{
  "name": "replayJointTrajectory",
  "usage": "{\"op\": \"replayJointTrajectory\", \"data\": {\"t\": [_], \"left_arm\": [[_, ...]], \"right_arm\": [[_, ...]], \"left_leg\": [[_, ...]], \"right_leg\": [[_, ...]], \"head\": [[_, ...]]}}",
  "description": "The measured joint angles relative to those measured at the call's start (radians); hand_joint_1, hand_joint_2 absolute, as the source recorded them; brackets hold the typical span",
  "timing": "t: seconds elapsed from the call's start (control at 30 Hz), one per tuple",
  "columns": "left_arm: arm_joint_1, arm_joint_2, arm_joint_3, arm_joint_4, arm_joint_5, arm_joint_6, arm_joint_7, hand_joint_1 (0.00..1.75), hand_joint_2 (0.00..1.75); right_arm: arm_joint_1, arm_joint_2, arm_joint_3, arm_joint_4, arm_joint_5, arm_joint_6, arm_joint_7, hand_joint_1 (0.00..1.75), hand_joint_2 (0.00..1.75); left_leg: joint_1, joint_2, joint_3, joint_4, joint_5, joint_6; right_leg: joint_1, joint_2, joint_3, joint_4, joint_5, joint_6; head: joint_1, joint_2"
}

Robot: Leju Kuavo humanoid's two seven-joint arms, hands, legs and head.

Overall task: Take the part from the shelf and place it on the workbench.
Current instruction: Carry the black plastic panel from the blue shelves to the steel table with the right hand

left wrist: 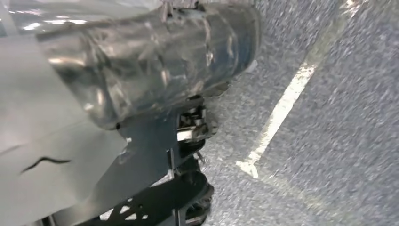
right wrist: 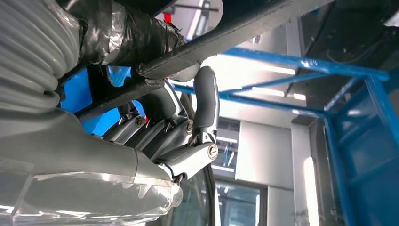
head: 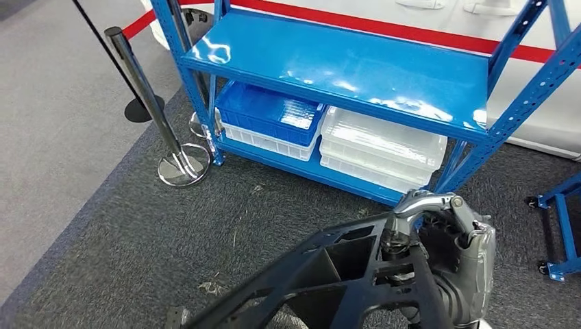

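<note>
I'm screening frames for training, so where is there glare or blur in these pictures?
Head view: sharp, with white glare patches on the blue shelf. Left wrist view: motion-blurred, the floor's white line smeared. Right wrist view: bright backlight behind the right hand gripping the black part.

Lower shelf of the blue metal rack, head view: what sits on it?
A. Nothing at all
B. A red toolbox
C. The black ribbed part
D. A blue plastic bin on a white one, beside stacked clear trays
D: on the lower shelf a blue plastic bin rests on a white bin, with stacked clear plastic trays beside them.
</note>
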Motion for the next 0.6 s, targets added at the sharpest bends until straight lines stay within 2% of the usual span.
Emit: {"op": "replayJointTrajectory", "data": {"t": [0.03,0.07,0.1,0.17,0.2,0.23,0.3,0.37,0.43,0.5,0.53,0.57,0.6], "left_arm": [[-0.001,-0.001,0.0,0.0,-0.003,-0.001,0.001,0.0,0.0],[-0.001,-0.002,0.0,0.0,-0.005,-0.003,0.002,0.0,0.0],[-0.001,-0.003,0.0,0.0,-0.007,-0.004,0.005,0.0,0.0],[0.0,-0.004,0.0,0.0,-0.01,-0.004,0.008,0.0,0.0],[-0.001,-0.004,0.0,0.0,-0.011,-0.004,0.009,0.0,0.0],[-0.003,-0.003,0.0,0.0,-0.012,-0.004,0.01,0.0,0.0],[-0.004,-0.002,0.0,0.0,-0.013,-0.004,0.01,0.0,0.0],[0.001,-0.001,0.0,0.001,-0.013,-0.004,0.011,0.0,0.0],[0.005,0.0,0.0,0.001,-0.014,-0.004,0.011,0.0,0.0],[0.002,-0.001,0.0,0.001,-0.018,-0.006,0.011,0.0,0.0],[0.001,-0.001,0.0,0.001,-0.019,-0.007,0.011,0.0,0.0],[0.001,-0.002,0.0,0.001,-0.02,-0.008,0.011,0.0,0.0],[0.002,-0.002,0.0,0.001,-0.021,-0.009,0.011,0.0,0.0]], "right_arm": [[0.005,0.0,0.0,0.0,-0.002,0.0,-0.001,1.69,1.75],[0.009,0.0,0.0,0.0,-0.004,0.0,-0.001,1.69,1.75],[0.011,0.0,0.0,0.0,-0.008,0.0,-0.002,1.69,1.75],[0.014,0.0,0.0,0.0,-0.022,0.0,-0.008,1.69,1.75],[0.016,0.0,0.0,0.0,-0.031,0.0,-0.012,1.69,1.75],[0.018,0.0,0.0,0.0,-0.039,0.0,-0.015,1.69,1.75],[0.021,0.0,0.0,-0.002,-0.053,0.0,-0.018,1.69,1.75],[0.02,0.0,0.0,-0.003,-0.06,-0.001,-0.02,1.69,1.75],[0.02,0.001,0.0,-0.004,-0.066,-0.001,-0.023,1.69,1.75],[0.021,0.002,0.0,-0.006,-0.079,-0.001,-0.03,1.69,1.75],[0.02,0.002,0.0,-0.007,-0.087,-0.001,-0.033,1.69,1.75],[0.02,0.002,0.0,-0.008,-0.095,-0.001,-0.035,1.69,1.75],[0.02,0.002,0.0,-0.008,-0.101,-0.001,-0.036,1.69,1.75]], "left_leg": [[0.001,-0.009,-0.001,0.003,-0.002,0.002],[0.002,-0.019,-0.002,0.009,-0.005,0.001],[0.005,-0.029,-0.002,0.016,-0.01,-0.002],[0.015,-0.051,-0.007,0.044,-0.026,-0.013],[0.018,-0.063,-0.016,0.065,-0.037,-0.022],[0.021,-0.073,-0.028,0.086,-0.046,-0.029],[0.021,-0.091,-0.052,0.111,-0.051,-0.04],[0.023,-0.099,-0.064,0.114,-0.049,-0.046],[0.023,-0.071,-0.084,0.148,-0.069,-0.055],[0.025,-0.027,-0.135,0.251,-0.12,-0.064],[0.028,-0.017,-0.164,0.31,-0.142,-0.067],[0.029,-0.012,-0.185,0.351,-0.152,-0.067],[0.029,-0.01,-0.19,0.36,-0.146,-0.066]], "right_leg": [[-0.001,0.005,-0.034,0.061,-0.018,0.004],[-0.003,0.007,-0.058,0.099,-0.021,0.009],[-0.006,0.008,-0.065,0.1,-0.003,0.014],[-0.016,0.019,-0.034,0.013,0.066,0.028],[-0.02,0.039,-0.015,-0.036,0.088,0.035],[-0.024,0.058,-0.001,-0.068,0.098,0.035],[-0.023,0.08,-0.001,-0.078,0.088,0.026],[-0.021,0.063,-0.004,-0.078,0.09,0.012],[-0.023,0.041,0.0,-0.086,0.094,0.001],[-0.021,0.016,0.004,-0.093,0.096,-0.005],[-0.018,0.003,0.004,-0.094,0.096,-0.006],[-0.016,-0.009,0.004,-0.094,0.095,-0.007],[-0.014,-0.02,0.004,-0.095,0.095,-0.008]], "head": [[0.001,0.0],[0.0,0.0],[0.0,0.0],[0.0,0.0],[0.002,0.0],[0.001,0.0],[-0.003,0.0],[-0.009,0.0],[-0.019,0.0],[-0.033,0.0],[-0.037,0.0],[-0.04,0.0],[-0.044,0.0]]}}
